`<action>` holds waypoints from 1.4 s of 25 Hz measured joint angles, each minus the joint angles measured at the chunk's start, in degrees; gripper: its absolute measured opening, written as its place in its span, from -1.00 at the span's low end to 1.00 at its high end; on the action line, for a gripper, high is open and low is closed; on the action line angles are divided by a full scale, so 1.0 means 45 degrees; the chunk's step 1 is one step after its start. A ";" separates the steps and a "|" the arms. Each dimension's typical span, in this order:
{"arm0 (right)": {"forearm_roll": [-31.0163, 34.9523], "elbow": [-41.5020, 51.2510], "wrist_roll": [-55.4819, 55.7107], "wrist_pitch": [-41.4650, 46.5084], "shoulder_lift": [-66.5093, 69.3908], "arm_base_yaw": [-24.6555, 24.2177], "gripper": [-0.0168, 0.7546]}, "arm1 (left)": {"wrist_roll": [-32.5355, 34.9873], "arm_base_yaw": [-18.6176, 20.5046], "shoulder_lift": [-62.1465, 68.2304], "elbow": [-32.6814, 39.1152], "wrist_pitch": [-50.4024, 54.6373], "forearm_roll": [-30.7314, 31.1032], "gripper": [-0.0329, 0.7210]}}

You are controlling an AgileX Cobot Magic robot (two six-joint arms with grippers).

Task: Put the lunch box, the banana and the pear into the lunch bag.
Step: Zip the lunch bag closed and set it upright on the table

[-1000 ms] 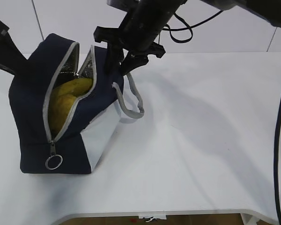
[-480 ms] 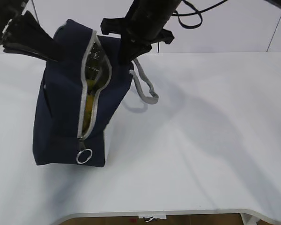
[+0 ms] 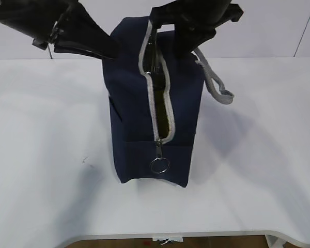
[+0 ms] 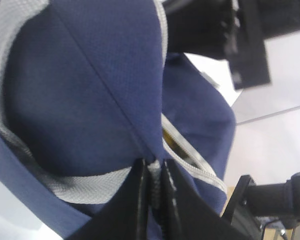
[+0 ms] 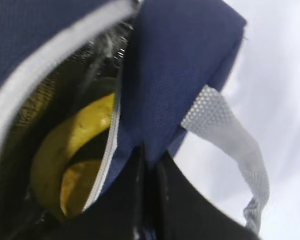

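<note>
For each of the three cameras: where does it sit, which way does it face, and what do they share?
Exterior: in front, looking down at the lunch bag on the table; both arms show.
Left wrist: on the arm, facing the bag's fabric; left gripper pinches it.
Right wrist: facing the opening and banana; right gripper shows.
All share the bag.

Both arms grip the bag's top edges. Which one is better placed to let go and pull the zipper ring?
Probably the right. Its gripper pinches the bag right beside the zipper, directly above the ring. The left gripper holds the far edge and can steady the bag.
</note>
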 joint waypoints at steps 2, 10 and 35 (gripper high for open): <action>-0.0445 0.0080 0.0000 0.0027 -0.0215 0.0000 -0.95 | 0.0000 -0.0317 0.0179 0.0000 -0.0202 -0.0297 -0.87; -0.0821 0.0194 0.0000 0.0027 -0.0298 0.0000 -0.95 | 0.0000 -0.0760 0.1084 0.0000 -0.0959 -0.0583 -0.87; -0.1329 0.0194 0.0567 -0.0046 -0.0089 0.0000 -0.62 | 0.0000 -0.0760 0.1133 0.0000 -0.1288 -0.0665 -0.86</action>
